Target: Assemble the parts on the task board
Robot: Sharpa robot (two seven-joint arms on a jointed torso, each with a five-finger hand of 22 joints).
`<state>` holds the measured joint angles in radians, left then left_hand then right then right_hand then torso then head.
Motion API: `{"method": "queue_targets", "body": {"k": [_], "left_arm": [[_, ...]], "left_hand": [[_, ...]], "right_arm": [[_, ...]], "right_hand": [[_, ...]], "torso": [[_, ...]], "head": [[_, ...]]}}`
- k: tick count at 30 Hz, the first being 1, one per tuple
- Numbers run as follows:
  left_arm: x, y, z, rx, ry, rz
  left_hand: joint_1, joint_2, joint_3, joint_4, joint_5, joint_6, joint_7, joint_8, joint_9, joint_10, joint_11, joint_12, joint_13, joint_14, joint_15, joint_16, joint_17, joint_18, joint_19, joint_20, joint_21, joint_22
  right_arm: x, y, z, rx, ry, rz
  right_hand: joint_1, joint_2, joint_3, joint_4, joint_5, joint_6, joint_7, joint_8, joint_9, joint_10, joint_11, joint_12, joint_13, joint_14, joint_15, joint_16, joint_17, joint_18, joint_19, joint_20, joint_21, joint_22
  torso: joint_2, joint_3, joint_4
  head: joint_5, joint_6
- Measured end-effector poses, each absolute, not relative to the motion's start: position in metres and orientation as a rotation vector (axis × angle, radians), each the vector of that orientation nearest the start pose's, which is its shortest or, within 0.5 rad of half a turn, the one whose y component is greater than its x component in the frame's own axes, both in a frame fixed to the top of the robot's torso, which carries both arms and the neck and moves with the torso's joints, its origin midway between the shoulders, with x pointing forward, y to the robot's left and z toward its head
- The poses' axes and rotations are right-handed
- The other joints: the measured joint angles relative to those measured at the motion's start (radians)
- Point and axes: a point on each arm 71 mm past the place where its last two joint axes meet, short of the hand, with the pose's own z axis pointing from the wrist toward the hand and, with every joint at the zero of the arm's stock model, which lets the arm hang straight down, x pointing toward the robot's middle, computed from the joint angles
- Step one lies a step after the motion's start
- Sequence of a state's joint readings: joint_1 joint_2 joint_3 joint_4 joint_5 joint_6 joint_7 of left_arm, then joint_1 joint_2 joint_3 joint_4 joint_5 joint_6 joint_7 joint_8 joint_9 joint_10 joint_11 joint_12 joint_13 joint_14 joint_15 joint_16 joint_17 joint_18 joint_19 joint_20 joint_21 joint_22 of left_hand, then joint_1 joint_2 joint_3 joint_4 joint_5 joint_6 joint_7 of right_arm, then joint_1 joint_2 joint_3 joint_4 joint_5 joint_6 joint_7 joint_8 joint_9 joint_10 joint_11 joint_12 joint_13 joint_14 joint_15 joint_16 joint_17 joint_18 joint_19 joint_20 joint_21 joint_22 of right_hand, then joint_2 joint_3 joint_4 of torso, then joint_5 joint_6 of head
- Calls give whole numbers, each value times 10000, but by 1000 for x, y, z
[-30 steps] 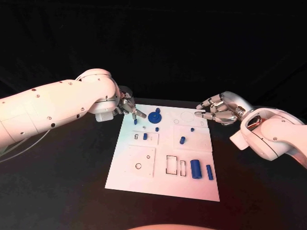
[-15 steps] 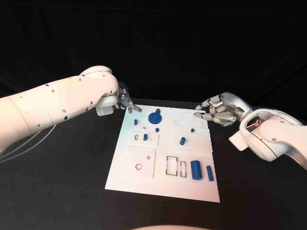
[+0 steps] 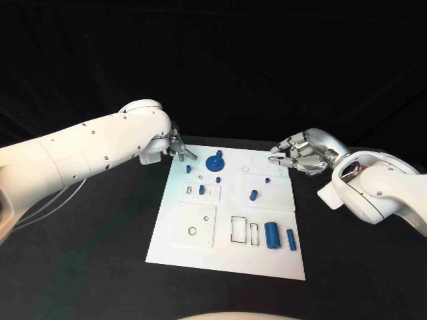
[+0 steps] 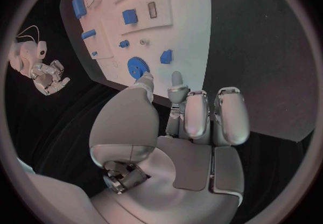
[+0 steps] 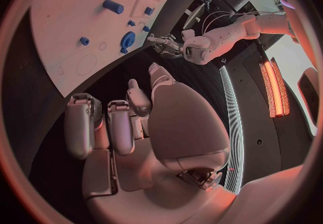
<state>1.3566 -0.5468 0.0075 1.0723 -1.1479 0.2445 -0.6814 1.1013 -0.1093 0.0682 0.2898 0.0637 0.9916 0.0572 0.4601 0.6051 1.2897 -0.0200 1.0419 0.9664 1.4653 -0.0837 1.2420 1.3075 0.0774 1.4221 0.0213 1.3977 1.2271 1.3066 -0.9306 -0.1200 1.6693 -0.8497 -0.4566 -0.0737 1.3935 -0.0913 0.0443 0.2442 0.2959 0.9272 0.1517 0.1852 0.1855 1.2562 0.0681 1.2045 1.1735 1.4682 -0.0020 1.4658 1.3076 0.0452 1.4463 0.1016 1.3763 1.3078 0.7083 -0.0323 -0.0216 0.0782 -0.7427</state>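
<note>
both hands (image 3: 173, 145) (image 3: 303, 153) empty beside task board (image 3: 199, 247)

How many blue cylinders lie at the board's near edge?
2. The thick cylinder lies right of the rectangular slots; the thin cylinder lies right of it. Nothing covers that end of the board.

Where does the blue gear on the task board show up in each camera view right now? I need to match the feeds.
Head view: the blue gear sits near the task board's far edge, just beside the left robot hand.
Left wrist view: the gear lies just beyond that hand's fingertips.
Right wrist view: the gear sits near the board's edge, toward the left robot hand.
Shared landmark: the white task board itself.
</note>
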Motion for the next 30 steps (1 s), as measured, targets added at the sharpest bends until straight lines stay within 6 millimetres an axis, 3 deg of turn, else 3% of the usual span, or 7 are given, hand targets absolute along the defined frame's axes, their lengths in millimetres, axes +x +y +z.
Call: {"method": "queue_targets", "body": {"k": [11,30], "left_arm": [[583,209,-162,-2806,22142,-676],[583,208,-167,-2522,22518,-683]], "left_hand": [[0,0,-91,12,0,0,0,0,-16,-35,36,0,-11,0,0,0,-1,-1,-35,35,0,0],[222,223,-272,-55,0,1,-1,-40,-63,-35,36,0,-11,0,0,1,-2,-1,-35,35,-36,1]], "right_arm": [[469,-211,-156,4138,16833,9272],[469,-210,-156,4125,16850,9297]], "right_hand": [[1,1,0,0,0,0,0,0,0,0,0,0,0,0,0,0,0,0,0,0,0,-1],[1,1,0,0,0,0,0,0,0,0,0,0,1,0,0,0,-2,0,0,0,0,-4]], "torso": [[-8,13,15],[-11,12,13]], "head": [[5,-2],[46,-23]]}}
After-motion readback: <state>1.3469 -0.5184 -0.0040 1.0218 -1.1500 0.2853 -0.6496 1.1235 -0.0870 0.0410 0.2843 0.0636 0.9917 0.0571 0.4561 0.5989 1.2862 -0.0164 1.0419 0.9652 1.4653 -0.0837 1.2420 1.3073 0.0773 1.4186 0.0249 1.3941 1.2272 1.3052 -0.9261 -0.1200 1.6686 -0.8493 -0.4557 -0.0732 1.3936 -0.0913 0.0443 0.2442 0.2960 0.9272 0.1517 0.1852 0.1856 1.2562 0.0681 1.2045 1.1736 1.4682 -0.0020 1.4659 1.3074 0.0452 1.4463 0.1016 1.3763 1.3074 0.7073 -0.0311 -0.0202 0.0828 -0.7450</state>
